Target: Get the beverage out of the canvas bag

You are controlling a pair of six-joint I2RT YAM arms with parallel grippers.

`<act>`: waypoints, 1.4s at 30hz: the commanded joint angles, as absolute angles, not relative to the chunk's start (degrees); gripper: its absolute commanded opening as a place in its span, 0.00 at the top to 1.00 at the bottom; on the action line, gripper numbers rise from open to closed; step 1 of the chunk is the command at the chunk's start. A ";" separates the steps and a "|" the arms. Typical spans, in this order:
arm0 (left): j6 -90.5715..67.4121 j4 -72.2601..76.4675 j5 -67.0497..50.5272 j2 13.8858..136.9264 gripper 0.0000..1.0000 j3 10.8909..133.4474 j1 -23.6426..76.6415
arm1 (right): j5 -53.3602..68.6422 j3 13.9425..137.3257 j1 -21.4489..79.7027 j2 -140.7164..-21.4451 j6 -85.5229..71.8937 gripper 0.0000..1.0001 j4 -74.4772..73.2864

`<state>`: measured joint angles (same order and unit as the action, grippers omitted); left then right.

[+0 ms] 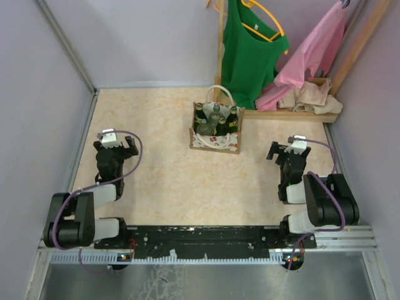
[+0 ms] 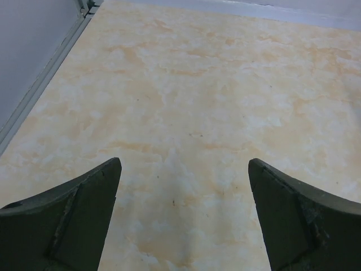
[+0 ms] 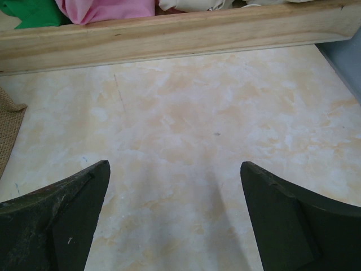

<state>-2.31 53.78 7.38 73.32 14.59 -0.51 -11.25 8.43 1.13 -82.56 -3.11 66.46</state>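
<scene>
The bag [image 1: 215, 131] stands upright just in front of the wooden rack [image 1: 290, 114], mouth and white handles up, several bottles [image 1: 215, 117] packed upright inside, necks pointing straight up. The left gripper [image 1: 117, 145] sits well off to the bag's left, the right gripper [image 1: 289, 149] nearer on its right; both are spread wide and hold nothing. Likely risks: the soft bag lifting or tipping with a bottle as it is pulled, a neighbouring bottle being knocked, or a finger snagging a handle.
</scene>
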 commanded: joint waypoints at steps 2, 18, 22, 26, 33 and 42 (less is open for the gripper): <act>-2.28 53.96 7.02 73.56 0.00 15.82 -0.65 | -11.59 10.37 1.60 -82.70 -2.41 0.01 69.70; -1.26 54.83 3.74 72.16 0.00 15.69 -0.68 | -11.59 10.37 1.67 -82.71 -2.41 0.01 69.72; -1.14 48.00 -1.39 72.29 0.00 19.88 -0.60 | -11.54 10.37 1.64 -82.70 -2.43 0.01 69.74; -2.52 38.14 -5.49 74.08 0.00 27.99 0.56 | -11.57 10.37 1.63 -82.70 -2.45 0.01 69.76; -2.48 37.12 -7.97 72.30 0.00 34.92 7.48 | -11.56 10.37 1.68 -82.71 -2.45 0.01 69.79; -5.83 32.66 -17.55 76.12 0.00 49.89 13.47 | -11.57 10.37 1.66 -82.71 -2.39 0.01 69.79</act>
